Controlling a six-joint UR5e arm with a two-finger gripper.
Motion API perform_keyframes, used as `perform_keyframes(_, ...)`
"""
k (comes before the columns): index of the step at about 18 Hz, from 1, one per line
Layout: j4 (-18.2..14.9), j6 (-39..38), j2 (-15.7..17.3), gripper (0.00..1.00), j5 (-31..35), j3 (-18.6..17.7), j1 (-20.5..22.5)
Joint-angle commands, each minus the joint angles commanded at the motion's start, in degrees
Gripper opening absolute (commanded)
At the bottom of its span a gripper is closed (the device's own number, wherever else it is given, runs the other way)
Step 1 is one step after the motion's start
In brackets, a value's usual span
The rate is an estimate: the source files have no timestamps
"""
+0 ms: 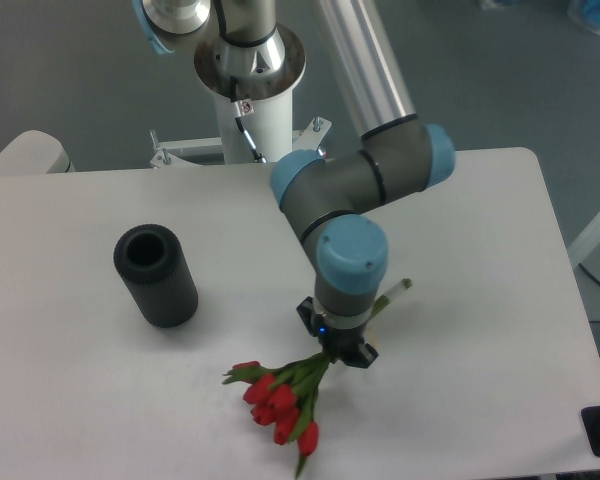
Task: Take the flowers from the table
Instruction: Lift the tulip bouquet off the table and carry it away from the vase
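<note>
- At the left of the large flat white bench (pixel 480 250) a black ribbed cylinder (pixel 157 276) stands upright, well apart from everything else; you need not go near it, and a straight lift will not bring the arm toward it.
- The small bunch of red tulip buds with green leaves and long green stems (pixel 280 398) is near the front edge of the bench, right of the cylinder, buds fanned to the near left and stems running up to the right.
- Your tool (pixel 342 350) sits right over the stems, just where the leaves gather into the bundle. From this view the wrist hides the fingers, so you cannot tell whether they are apart or already clamped on the stems.
- If the stems are not yet pinched, close on the tied bundle, not on loose leaves; thin stems can slip sideways out of a narrow grip.
- Right of the tool, the pale stem end (pixel 398 290) pokes out from behind the wrist; you cannot tell whether it rests on the bench or is clear of it.
- Lift straight up and slowly: the heavier bud end will probably droop and swing, so watch that it clears the bench before you move sideways.
</note>
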Motion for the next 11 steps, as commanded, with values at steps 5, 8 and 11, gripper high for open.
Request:
perform_keyframes(5, -4.67, 5.62, 0.0, 0.0, 0.17, 3.71, 2.81)
perform_keyframes(8, -5.03, 10.71, -0.44, 0.0, 1.05, 5.19, 3.96)
perform_keyframes(11, -6.08, 11.25, -0.88, 0.0, 1.05, 6.69, 4.92)
